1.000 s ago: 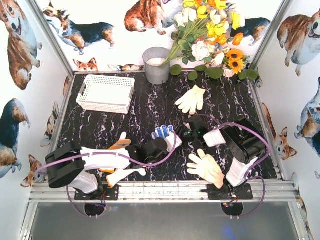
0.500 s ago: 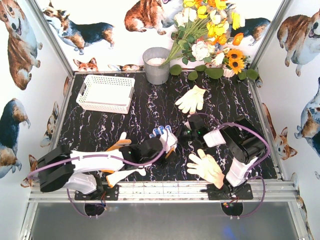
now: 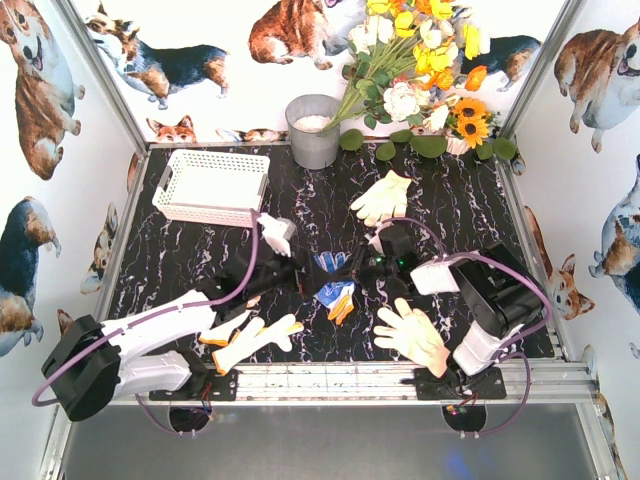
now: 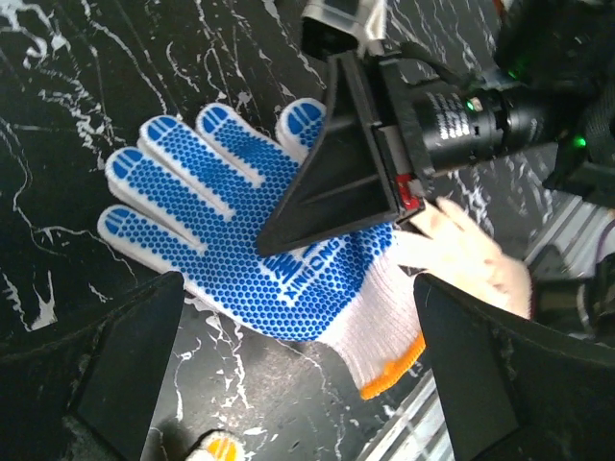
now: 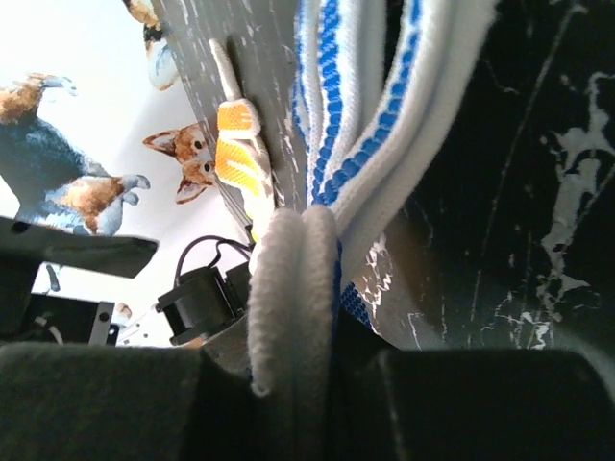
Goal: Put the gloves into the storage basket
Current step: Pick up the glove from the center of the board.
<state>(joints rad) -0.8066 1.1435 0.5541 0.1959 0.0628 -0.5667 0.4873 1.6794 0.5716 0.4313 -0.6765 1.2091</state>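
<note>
Left wrist view: my left gripper (image 4: 293,317) hangs wide apart above the blue-patterned glove (image 4: 231,240), while my right gripper (image 5: 293,355) pinches its edge, presumably for a handover. The storage basket (image 3: 210,187) sits well beyond the left gripper.

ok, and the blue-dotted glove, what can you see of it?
The blue-dotted glove is white knit with blue grip dots over palm and fingers, lettering printed at the palm's base, and an orange-edged cuff. It sits mid-table, dotted side up, fingers spread. The right gripper is shut on its palm edge. The left gripper hangs open above it, not touching. Whether it is lifted off the black marble-pattern table is unclear.
</note>
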